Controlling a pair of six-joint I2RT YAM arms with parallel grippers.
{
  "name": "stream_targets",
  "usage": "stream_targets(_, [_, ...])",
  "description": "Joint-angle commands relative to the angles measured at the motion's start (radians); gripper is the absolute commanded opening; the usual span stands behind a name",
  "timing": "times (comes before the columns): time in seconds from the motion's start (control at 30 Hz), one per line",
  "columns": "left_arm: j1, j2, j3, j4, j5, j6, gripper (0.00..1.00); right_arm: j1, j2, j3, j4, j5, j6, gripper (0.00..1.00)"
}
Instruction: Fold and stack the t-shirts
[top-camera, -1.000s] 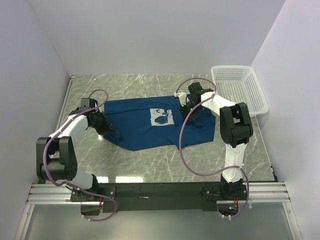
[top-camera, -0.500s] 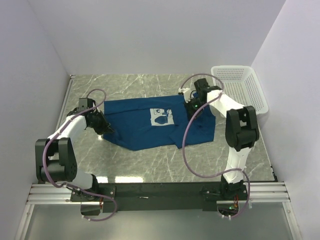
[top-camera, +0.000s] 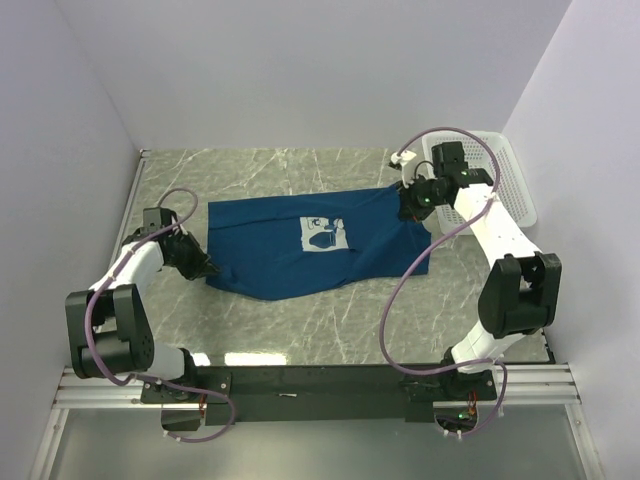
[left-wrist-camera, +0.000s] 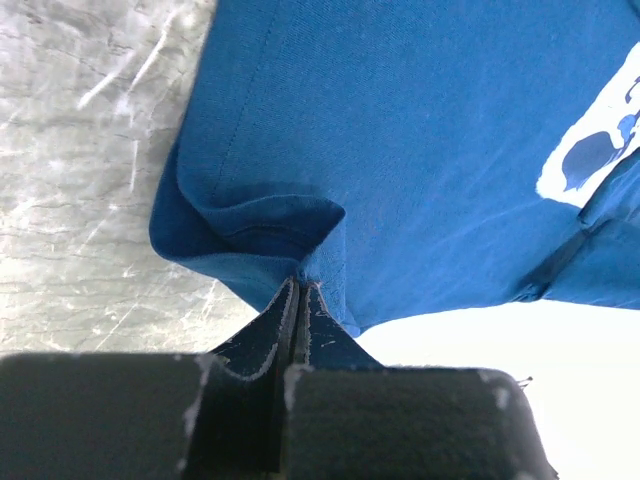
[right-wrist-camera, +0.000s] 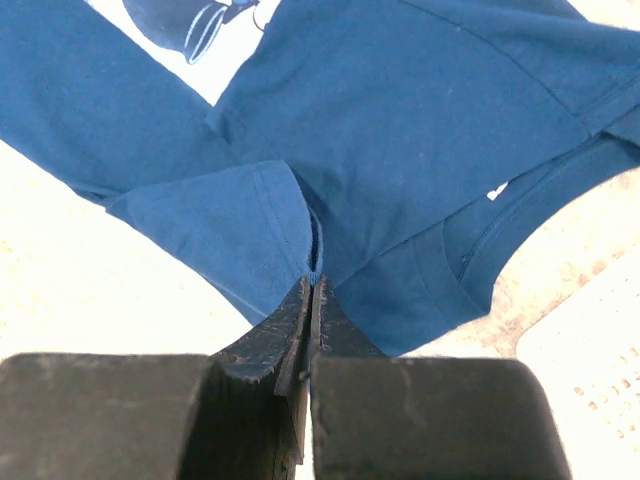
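Note:
A dark blue t-shirt (top-camera: 300, 245) with a white square print (top-camera: 322, 235) lies stretched across the marble table. My left gripper (top-camera: 203, 268) is shut on the shirt's left lower edge, with bunched fabric (left-wrist-camera: 255, 230) right at its tips (left-wrist-camera: 300, 285). My right gripper (top-camera: 407, 207) is shut on the shirt's right end, lifted a little above the table. In the right wrist view, a sleeve fold (right-wrist-camera: 230, 220) and the collar (right-wrist-camera: 480, 255) hang just past the pinched tips (right-wrist-camera: 313, 280).
A white mesh basket (top-camera: 490, 175) stands at the back right, close behind the right gripper. Grey walls close in the table on the left, back and right. Bare marble (top-camera: 330, 320) lies in front of the shirt.
The right gripper closed on the shirt's folded right part and pulled it right and back, unfolding it. The left gripper slid slightly left, still holding. The shirt now lies stretched out.

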Motion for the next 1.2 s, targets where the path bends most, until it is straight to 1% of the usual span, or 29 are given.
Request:
stream_targets(0.0, [0.024, -0.032, 0.008, 0.001, 0.035, 0.005, 0.01, -0.015, -0.012, -0.011, 0.01, -0.017, -0.016, 0.0])
stream_targets(0.2, [0.049, -0.024, 0.008, -0.008, 0.049, 0.022, 0.01, -0.019, -0.034, -0.004, 0.013, -0.054, -0.026, 0.0])
stream_targets(0.3, [0.05, -0.022, 0.006, -0.005, 0.061, 0.025, 0.01, -0.018, -0.048, 0.026, -0.021, -0.144, -0.042, 0.0])
stream_targets(0.33, [0.05, -0.018, 0.006, -0.003, 0.066, 0.025, 0.01, -0.012, -0.051, 0.038, -0.103, -0.252, -0.096, 0.0])
stream_targets(0.37, [0.052, -0.018, 0.006, 0.0, 0.07, 0.025, 0.01, -0.002, -0.052, 0.053, -0.181, -0.312, -0.161, 0.0])
stream_targets(0.4, [0.05, -0.015, 0.006, -0.003, 0.072, 0.027, 0.01, 0.008, -0.061, 0.072, -0.282, -0.377, -0.382, 0.0])
stream_targets(0.43, [0.052, -0.013, 0.008, -0.002, 0.075, 0.028, 0.01, 0.04, -0.074, 0.066, -0.493, -0.428, -0.506, 0.0])
stream_targets(0.47, [0.052, -0.012, 0.009, -0.002, 0.077, 0.028, 0.01, 0.056, -0.087, 0.049, -0.593, -0.422, -0.636, 0.0])
stream_targets(0.5, [0.052, -0.009, 0.011, -0.003, 0.077, 0.032, 0.01, 0.073, -0.131, -0.023, -0.655, -0.398, -0.768, 0.01])
stream_targets(0.53, [0.052, -0.005, 0.016, -0.005, 0.077, 0.035, 0.01, 0.09, -0.164, -0.078, -0.668, -0.361, -0.791, 0.01])
stream_targets(0.57, [0.05, -0.002, 0.016, -0.005, 0.08, 0.036, 0.01, 0.119, -0.204, -0.142, -0.645, -0.245, -0.8, 0.01])
stream_targets(0.6, [0.05, -0.001, 0.017, -0.006, 0.077, 0.039, 0.01, 0.128, -0.291, -0.281, -0.606, -0.189, -0.777, 0.02])
stream_targets(0.63, [0.05, 0.002, 0.02, -0.006, 0.078, 0.041, 0.01, 0.131, -0.34, -0.352, -0.485, -0.113, -0.754, 0.02])
stream_targets(0.67, [0.05, 0.004, 0.019, -0.005, 0.08, 0.041, 0.01, 0.133, -0.421, -0.42, -0.419, -0.048, -0.725, 0.02])
stream_targets(0.7, [0.052, 0.005, 0.019, -0.003, 0.081, 0.041, 0.01, 0.125, -0.455, -0.518, -0.365, 0.062, -0.701, 0.01])
stream_targets(0.73, [0.05, 0.013, 0.016, 0.001, 0.083, 0.042, 0.01, 0.114, -0.483, -0.554, -0.293, 0.096, -0.697, 0.0])
stream_targets(0.8, [0.05, 0.019, 0.017, 0.001, 0.087, 0.042, 0.01, 0.084, -0.531, -0.603, -0.243, 0.144, -0.693, 0.0])
stream_targets(0.9, [0.052, 0.021, 0.019, 0.0, 0.084, 0.045, 0.01, 0.077, -0.583, -0.619, -0.216, 0.156, -0.696, 0.01])
stream_targets(0.97, [0.052, 0.018, 0.023, -0.005, 0.081, 0.045, 0.01, 0.076, -0.606, -0.626, -0.208, 0.156, -0.704, 0.04])
stream_targets(1.0, [0.05, 0.016, 0.02, -0.003, 0.081, 0.045, 0.01, 0.077, -0.607, -0.631, -0.208, 0.155, -0.707, 0.07])
stream_targets(1.03, [0.05, 0.015, 0.02, -0.003, 0.083, 0.044, 0.01, 0.079, -0.603, -0.631, -0.212, 0.158, -0.704, 0.14])
stream_targets(1.1, [0.05, 0.015, 0.02, 0.0, 0.084, 0.045, 0.01, 0.077, -0.578, -0.628, -0.199, 0.158, -0.661, 0.2])
stream_targets(1.13, [0.05, 0.015, 0.02, 0.001, 0.086, 0.045, 0.01, 0.074, -0.571, -0.623, -0.187, 0.144, -0.644, 0.29])
stream_targets(1.17, [0.052, 0.016, 0.02, 0.001, 0.087, 0.045, 0.01, 0.071, -0.566, -0.614, -0.183, 0.127, -0.616, 0.32])
